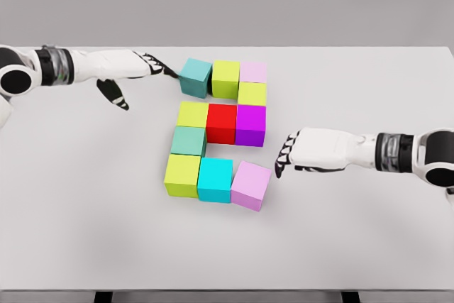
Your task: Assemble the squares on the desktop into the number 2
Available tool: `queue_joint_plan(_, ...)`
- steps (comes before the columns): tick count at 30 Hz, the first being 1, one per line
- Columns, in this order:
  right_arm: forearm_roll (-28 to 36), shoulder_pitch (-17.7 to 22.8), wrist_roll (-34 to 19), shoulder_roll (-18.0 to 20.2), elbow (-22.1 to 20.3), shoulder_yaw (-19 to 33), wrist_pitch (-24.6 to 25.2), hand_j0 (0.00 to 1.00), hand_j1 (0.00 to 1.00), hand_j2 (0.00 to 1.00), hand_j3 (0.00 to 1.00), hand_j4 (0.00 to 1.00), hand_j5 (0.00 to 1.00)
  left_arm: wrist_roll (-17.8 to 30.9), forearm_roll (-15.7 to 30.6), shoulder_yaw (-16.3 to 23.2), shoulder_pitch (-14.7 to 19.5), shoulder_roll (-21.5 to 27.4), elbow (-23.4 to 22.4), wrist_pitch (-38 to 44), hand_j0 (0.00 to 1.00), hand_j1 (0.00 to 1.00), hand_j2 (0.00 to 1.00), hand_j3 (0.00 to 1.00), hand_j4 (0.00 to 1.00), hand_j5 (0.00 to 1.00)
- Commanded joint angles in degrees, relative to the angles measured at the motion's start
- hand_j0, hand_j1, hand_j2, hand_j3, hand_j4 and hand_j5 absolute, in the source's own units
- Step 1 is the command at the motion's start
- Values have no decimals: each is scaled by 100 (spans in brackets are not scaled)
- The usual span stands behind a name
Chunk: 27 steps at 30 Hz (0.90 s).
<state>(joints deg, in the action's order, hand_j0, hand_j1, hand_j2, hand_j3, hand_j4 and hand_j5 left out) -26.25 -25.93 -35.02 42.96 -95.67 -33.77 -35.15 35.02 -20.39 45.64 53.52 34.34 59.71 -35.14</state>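
Observation:
Coloured cubes lie in the middle of the white table [85,196]. The top row holds a teal cube [195,77], a lime cube [225,79] and a pale pink cube [253,72], with a lime cube [252,94] below the pink one. The middle row is lime [192,114], red [221,123] and magenta [250,125]. A mint cube [188,141] sits under that. The bottom row is lime [182,175], cyan [215,179] and a slightly turned lilac cube [251,185]. My left hand [159,67] touches the teal cube's left side, fingers extended. My right hand [285,155] hovers just right of the lilac cube, fingers relaxed, holding nothing.
The table's front edge runs along the bottom of the view, with dark legs showing beneath it. Its far edge lies just behind the top row of cubes.

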Motion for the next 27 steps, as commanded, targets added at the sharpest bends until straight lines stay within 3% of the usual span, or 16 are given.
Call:
queue_joint_plan(1, 6, 17, 2, -24, -13, -25, 15, 55, 55, 55, 55, 55, 55, -2, 18, -20, 9, -173, -521, 14, 100, 100, 100, 100, 100, 100)
queue_joint_plan(5, -30, 18, 2, -130, -13, -34, 15, 55, 55, 55, 55, 55, 55, -2, -53, -11, 141, -578, -1093, 14, 100, 100, 100, 100, 100, 100)
queue_joint_plan(9, -21, 26, 2, -165, 13, -25, 15, 55, 55, 55, 55, 55, 55, -2, -79, -11, 193, -754, -1365, 14, 100, 100, 100, 100, 100, 100)
queue_joint_plan(21, 14, 26, 2, -244, 13, 10, 15, 53, 53, 53, 53, 53, 53, -2, -79, -151, 237, -727, -1471, 14, 100, 100, 100, 100, 100, 100)
queue_joint_plan(27, 32, 26, 2, -244, 22, 10, 15, 53, 53, 53, 53, 53, 53, -2, -79, -222, 264, -780, -1770, 14, 100, 100, 100, 100, 100, 100)
